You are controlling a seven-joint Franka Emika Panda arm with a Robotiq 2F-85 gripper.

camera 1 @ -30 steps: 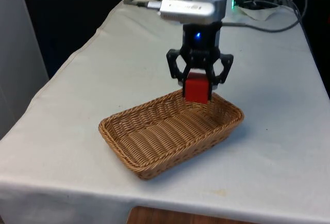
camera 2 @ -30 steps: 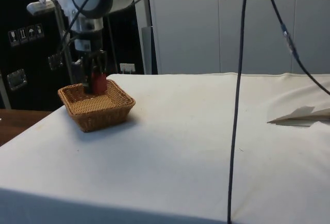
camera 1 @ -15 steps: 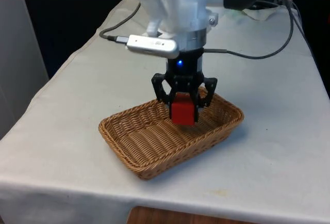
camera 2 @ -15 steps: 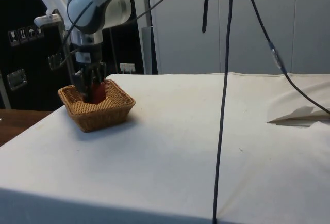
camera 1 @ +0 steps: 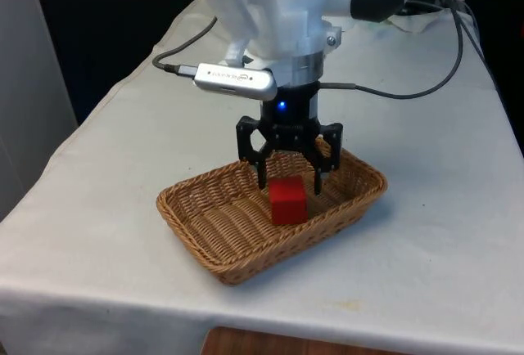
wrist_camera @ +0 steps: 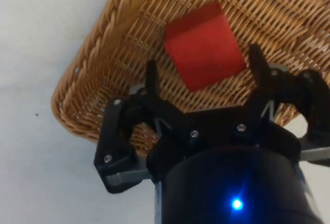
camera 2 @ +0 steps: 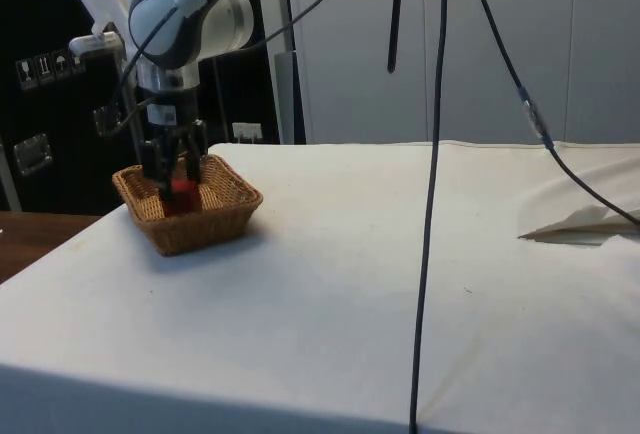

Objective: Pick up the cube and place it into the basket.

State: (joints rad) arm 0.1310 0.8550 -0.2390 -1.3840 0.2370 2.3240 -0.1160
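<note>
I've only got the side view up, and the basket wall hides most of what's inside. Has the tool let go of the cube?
Observer: Yes. In the front view the tool is open above the red cube, with its fingers clear of it.
Operator: Is the cube actually on the basket floor?
Observer: The wrist view shows the cube lying on the weave inside the basket, between the spread fingers.
Operator: Where in the basket did it land?
Observer: In the front view it sits toward the front view's right half of the basket, away from the rim.
</note>
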